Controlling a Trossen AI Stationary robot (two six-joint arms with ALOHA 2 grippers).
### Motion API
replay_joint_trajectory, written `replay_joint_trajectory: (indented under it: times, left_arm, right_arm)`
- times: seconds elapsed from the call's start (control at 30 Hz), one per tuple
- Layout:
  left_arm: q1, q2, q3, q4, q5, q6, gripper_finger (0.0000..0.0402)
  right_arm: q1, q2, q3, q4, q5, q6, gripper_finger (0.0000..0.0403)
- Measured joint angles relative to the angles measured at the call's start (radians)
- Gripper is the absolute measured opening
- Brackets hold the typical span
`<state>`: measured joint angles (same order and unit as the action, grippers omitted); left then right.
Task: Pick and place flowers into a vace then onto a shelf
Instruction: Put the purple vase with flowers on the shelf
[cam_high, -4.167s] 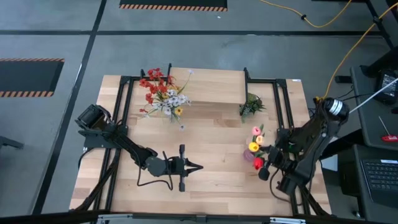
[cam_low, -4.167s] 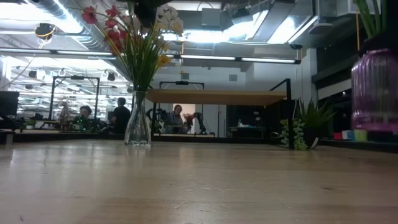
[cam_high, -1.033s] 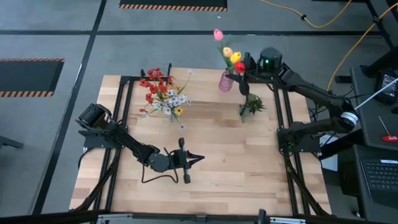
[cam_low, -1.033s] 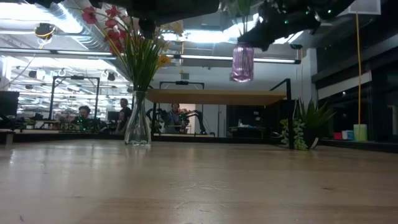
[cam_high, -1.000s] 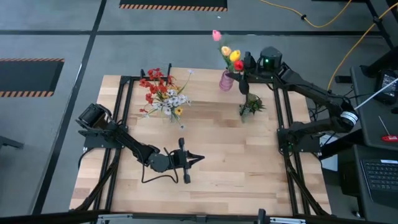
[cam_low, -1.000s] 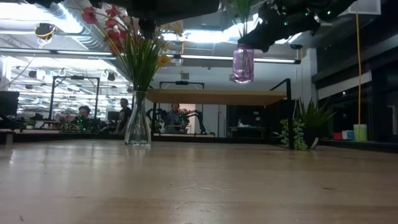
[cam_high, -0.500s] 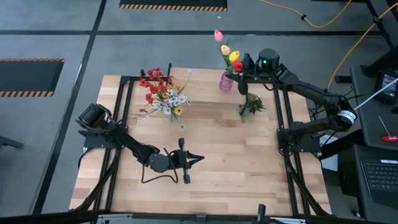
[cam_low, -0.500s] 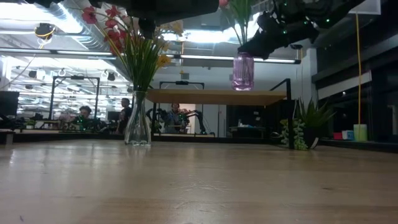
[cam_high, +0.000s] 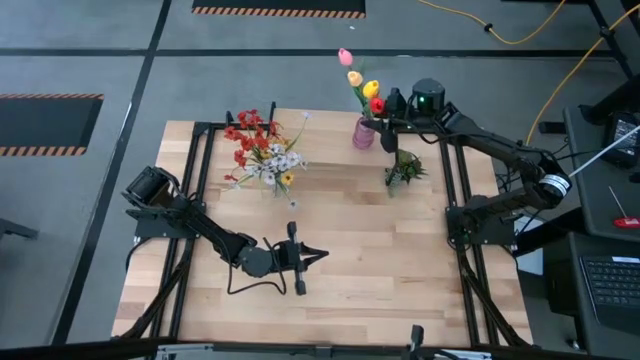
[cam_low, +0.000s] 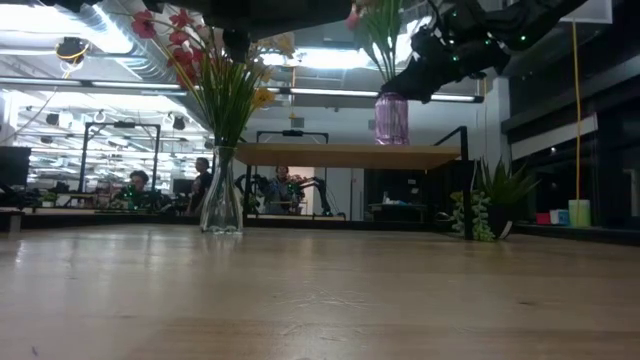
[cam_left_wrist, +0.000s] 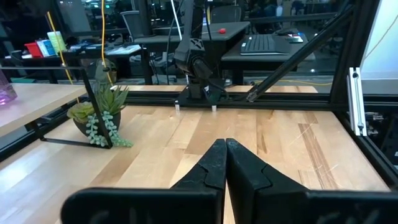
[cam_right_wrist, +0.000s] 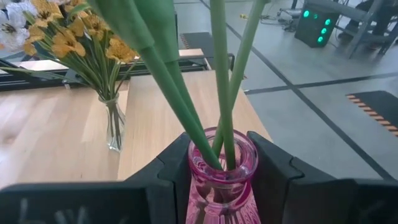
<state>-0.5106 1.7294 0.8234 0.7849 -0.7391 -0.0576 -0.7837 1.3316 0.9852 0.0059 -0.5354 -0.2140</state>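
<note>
grey floor (cam_high: 100, 60), bright ceiling lights (cam_low: 330, 60)

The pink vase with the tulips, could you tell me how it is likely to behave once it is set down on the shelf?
The pink vase is narrow, with tall tulips rising far above it, so it probably tips easily. It looks like glass: likely slippery and breakable. The right gripper clamps its neck.
</note>
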Motion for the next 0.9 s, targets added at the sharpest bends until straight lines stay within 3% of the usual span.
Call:
replay_joint_trajectory:
  times: [0.9]
  left_arm:
    - [-0.001, 0.000, 0.000, 0.000, 0.000, -0.011, 0.0005]
  right_arm:
    - [-0.013, 0.006, -0.040, 0.073, 0.018, -0.004, 0.0124]
